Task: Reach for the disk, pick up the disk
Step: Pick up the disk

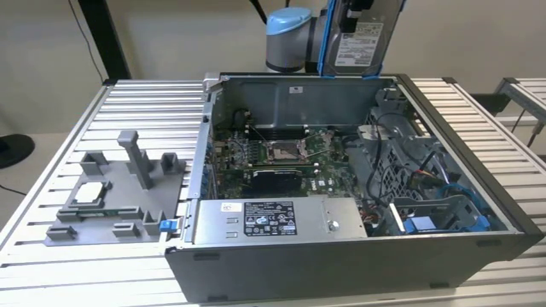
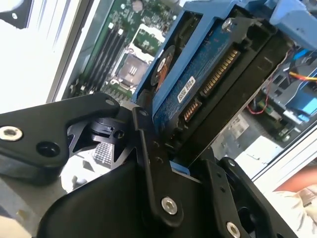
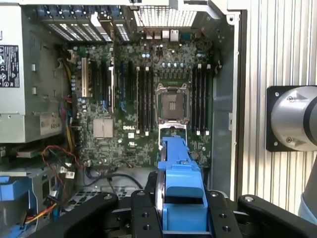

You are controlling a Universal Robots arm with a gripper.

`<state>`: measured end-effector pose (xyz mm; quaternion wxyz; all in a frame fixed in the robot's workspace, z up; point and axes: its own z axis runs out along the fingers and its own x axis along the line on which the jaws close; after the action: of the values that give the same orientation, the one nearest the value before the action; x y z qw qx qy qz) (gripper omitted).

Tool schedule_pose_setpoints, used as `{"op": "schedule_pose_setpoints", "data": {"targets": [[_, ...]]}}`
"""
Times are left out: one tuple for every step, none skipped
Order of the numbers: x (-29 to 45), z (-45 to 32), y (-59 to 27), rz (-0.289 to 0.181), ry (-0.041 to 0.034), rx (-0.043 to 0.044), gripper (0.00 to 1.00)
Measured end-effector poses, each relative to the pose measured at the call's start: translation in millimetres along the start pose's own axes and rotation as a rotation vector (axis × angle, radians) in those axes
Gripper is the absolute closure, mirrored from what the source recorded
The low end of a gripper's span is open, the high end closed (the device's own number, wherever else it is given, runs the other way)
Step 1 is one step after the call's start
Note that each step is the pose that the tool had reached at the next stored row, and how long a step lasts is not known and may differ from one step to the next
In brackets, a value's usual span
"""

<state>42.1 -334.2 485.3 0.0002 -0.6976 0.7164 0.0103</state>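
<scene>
In the exterior view, going from that view's left to its right: a grey fixture (image 1: 115, 198) sits on the slatted table (image 1: 51, 275), with a small square chip (image 1: 89, 192) lying in it. Just beside it stands the open computer case (image 1: 341, 256), with the power supply box (image 1: 277, 220) along its near edge, the motherboard (image 1: 277, 153) on its floor, and blue drive cages (image 1: 444, 217) with loose cables toward the right. Above the case's far wall hangs the arm (image 1: 290, 38), and next to it the disk (image 1: 362, 38) is held upright, well clear of the case, its white label facing the camera and its blue bracket running down both edges.

The second wrist view shows what the exterior view does not: the gripper (image 2: 171, 148) itself. Its black fingers (image 2: 148, 163) are pinched against the disk (image 2: 198, 84), one on each flat side, and this view faces the drive's underside, with the blue circuit board, the row of gold connector pins and a small white sticker. A sleeve and part of an arm of a person (image 2: 297, 198) show at the corner, beyond the case.

The first wrist view looks straight down past the disk. The blue bracket (image 3: 181, 188) is seen edge-on, gripped between the black fingers (image 3: 143, 218), with the motherboard (image 3: 148, 99) far beneath, its empty processor socket (image 3: 171, 101) just beyond the bracket's tip. Off the case, on the table, is the arm's base (image 3: 292, 119).
</scene>
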Motion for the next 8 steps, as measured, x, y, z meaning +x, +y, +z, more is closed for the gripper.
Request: {"op": "schedule_pose_setpoints", "data": {"targets": [[-0.1, 0.0, -4.4, 0.000, 0.0000, 0.0000, 1.00], [-0.2, -0.1, -9.0, 0.000, 0.0000, -0.0001, 1.00], [-0.3, -0.2, -13.0, 0.000, -0.0001, -0.0001, 1.00], [-0.4, -0.2, -17.3, 0.000, -0.0001, -0.0001, 1.00], [-0.5, -0.3, -21.2, 0.000, -0.0001, -0.0001, 1.00], [-0.7, -0.3, -25.4, 0.000, 0.0000, -0.0002, 1.00], [-0.8, -0.4, -28.9, 0.000, 0.0000, -0.0001, 1.00], [-0.9, -0.4, -32.1, 0.000, -0.0001, -0.0002, 1.00]]}}
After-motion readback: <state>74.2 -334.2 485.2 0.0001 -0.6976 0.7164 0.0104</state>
